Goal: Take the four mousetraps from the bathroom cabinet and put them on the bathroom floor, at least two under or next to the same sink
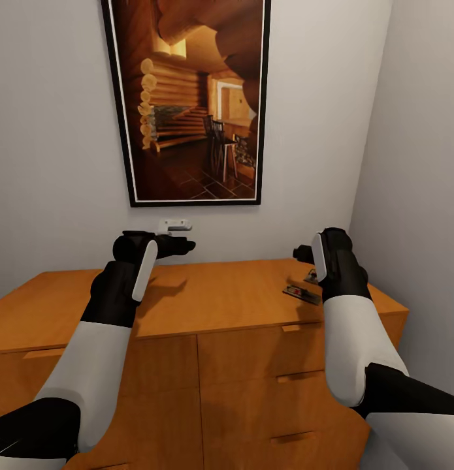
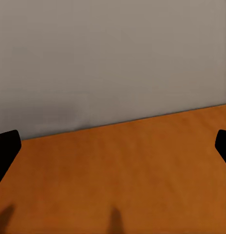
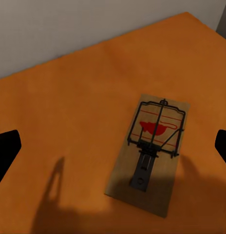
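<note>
I see both fingers sets spread wide, empty, over the cabinet [image 1: 240,294]; one mousetrap [image 3: 151,151] lies lower right

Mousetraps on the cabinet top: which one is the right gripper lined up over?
The mousetrap with its red spot facing the right wrist camera, lying flat between the open fingers; in the head view it peeks out behind the right gripper.

Counts: two mousetraps, one [image 1: 302,293] beside the right arm and a second [image 1: 312,277] partly hidden behind it; one cabinet [image 1: 207,307]; one framed picture [image 1: 191,98]; one wall fitting [image 1: 174,226]; two claws, left [image 1: 181,246] and right [image 1: 304,252].
</note>
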Tool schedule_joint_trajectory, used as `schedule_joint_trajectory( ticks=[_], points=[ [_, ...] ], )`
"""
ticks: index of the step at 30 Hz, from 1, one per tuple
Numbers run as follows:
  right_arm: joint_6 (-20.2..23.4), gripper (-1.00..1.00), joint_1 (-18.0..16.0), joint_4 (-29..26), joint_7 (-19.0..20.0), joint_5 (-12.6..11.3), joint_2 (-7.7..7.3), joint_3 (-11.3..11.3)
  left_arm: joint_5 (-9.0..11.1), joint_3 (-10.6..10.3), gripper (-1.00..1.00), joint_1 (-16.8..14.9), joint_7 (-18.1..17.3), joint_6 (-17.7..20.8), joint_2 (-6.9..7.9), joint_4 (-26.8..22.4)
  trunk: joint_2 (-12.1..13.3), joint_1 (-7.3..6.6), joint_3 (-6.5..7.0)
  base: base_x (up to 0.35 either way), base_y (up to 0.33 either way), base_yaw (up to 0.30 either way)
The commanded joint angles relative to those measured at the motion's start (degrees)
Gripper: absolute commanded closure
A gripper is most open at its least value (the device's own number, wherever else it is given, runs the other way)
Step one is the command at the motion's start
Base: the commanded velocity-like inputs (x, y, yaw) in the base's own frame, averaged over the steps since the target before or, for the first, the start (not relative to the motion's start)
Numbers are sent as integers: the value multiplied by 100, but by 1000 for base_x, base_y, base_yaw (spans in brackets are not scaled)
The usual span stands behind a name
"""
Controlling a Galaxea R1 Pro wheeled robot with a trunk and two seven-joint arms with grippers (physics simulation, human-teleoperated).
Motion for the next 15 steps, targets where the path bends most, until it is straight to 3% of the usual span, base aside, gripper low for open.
schedule_joint_trajectory(
  ticks=[1,15],
  points=[
    [25,-100,-6,-4,33,56,7,-17,44,1,-100,-5,25,23,0,-4,-3,-1,-7,-1,0,0],
    [25,-100,-6,123,61,0,0,-32,44,1,-100,-5,25,23,0,-3,-3,-1,-7,0,0,0]
  ],
)
